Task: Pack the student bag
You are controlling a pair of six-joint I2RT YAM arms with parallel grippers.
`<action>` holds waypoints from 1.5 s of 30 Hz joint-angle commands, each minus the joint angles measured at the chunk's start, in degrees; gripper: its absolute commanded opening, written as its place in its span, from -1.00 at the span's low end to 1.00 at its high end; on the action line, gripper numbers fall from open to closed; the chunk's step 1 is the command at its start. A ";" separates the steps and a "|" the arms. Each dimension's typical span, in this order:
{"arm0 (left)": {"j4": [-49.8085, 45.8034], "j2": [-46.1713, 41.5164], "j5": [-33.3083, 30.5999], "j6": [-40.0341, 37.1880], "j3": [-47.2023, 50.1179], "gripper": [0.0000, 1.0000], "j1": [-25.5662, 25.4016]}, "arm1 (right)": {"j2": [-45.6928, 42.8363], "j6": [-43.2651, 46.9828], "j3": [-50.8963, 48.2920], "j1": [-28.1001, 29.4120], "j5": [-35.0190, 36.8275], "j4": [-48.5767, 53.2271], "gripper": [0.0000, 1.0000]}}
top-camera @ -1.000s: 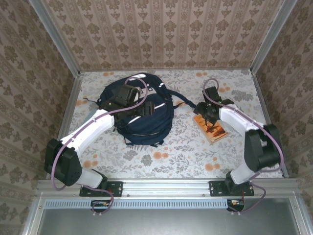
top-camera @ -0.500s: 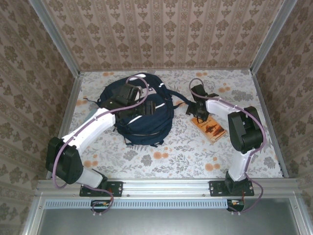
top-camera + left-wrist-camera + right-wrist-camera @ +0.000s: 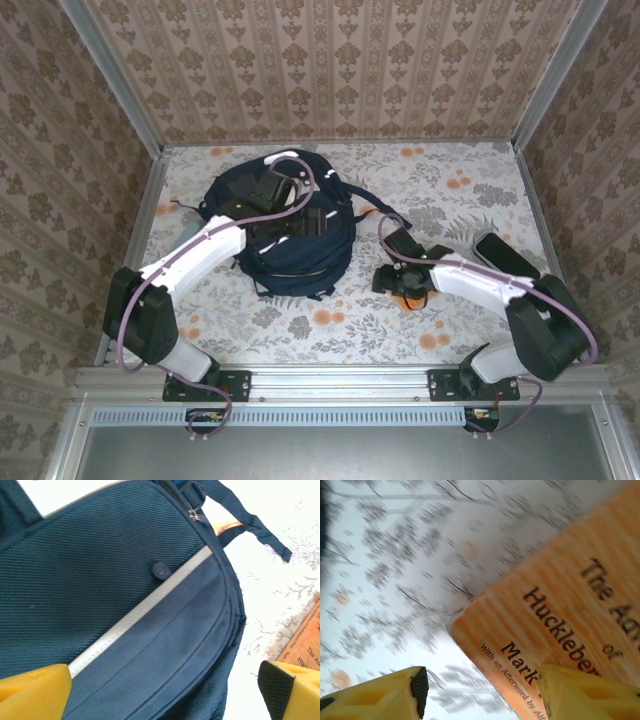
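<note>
The student bag (image 3: 295, 240) lies at the back left of the table, navy blue with a white stripe (image 3: 145, 612). My left gripper (image 3: 298, 215) hovers over its front panel, open, nothing between the yellow fingers (image 3: 32, 692). An orange paperback (image 3: 560, 610), titled Huckleberry, lies flat on the table right of the bag. My right gripper (image 3: 480, 692) is open low over the book's corner, one finger (image 3: 587, 692) over the cover, the other over bare table. From above, the right gripper (image 3: 398, 280) covers most of the book (image 3: 410, 298). The book's edge (image 3: 305, 637) also shows past the bag.
The floral tablecloth (image 3: 330, 320) covers the table, walled in by patterned panels on three sides. A bag strap (image 3: 375, 210) trails toward the right arm. A dark oblong shape (image 3: 505, 255) sits beside the right arm near the right wall.
The right arm swung from the back of the table toward the near side and left, and now hides most of the book. The left gripper shifted slightly right over the bag.
</note>
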State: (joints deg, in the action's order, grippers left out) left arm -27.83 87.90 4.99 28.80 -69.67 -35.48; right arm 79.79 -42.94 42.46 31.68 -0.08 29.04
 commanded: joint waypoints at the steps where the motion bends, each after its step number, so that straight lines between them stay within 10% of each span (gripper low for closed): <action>1: 0.31 2.41 2.83 1.41 -3.29 0.92 -2.12 | -6.45 -3.65 -3.17 -1.35 5.06 6.51 0.28; 15: 2.82 18.86 11.94 6.68 -14.45 0.49 -13.06 | -15.48 -5.14 -6.04 -19.23 9.83 10.25 0.27; 45: -0.79 42.11 23.78 10.31 -30.83 -0.28 -20.11 | -5.74 0.76 -7.77 -23.86 -5.45 -1.54 0.09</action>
State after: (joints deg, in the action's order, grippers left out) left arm -26.83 128.86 26.85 39.16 -98.06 -54.98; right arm 73.52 -43.70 34.35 7.90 -1.08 26.37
